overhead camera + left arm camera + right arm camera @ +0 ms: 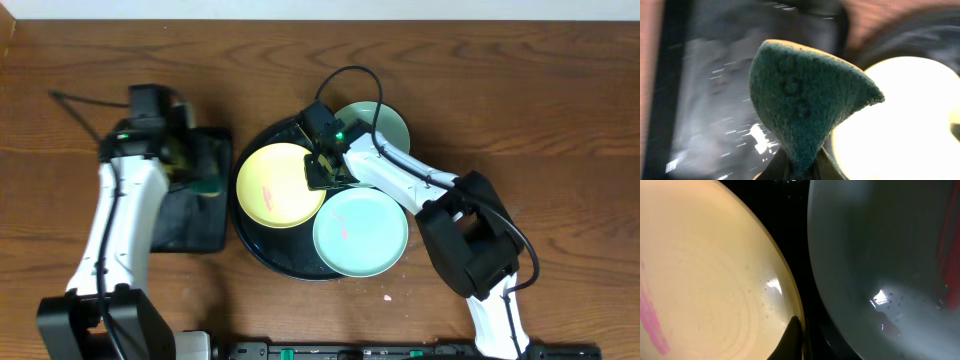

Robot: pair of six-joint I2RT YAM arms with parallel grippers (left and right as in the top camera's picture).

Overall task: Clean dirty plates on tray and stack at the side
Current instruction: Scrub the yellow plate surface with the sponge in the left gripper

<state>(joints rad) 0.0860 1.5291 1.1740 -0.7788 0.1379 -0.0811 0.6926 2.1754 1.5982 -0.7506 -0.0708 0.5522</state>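
Note:
The round black tray [268,248] holds all three plates. The pale yellow plate [275,185] lies at its left and carries a pink smear. One aqua plate [360,232] lies at the front right, the other [385,125] at the back right. My right gripper [325,168] is shut on the yellow plate's right rim; in the right wrist view its finger [794,339] pinches that rim [715,270], next to the aqua plate [880,255]. My left gripper [195,165] is shut on a green sponge [805,95] left of the tray.
A rectangular black tray [195,225] lies under the left gripper, touching the round tray's left side; it also shows in the left wrist view [710,100]. A pink crumb [388,297] lies on the wooden table in front of the round tray.

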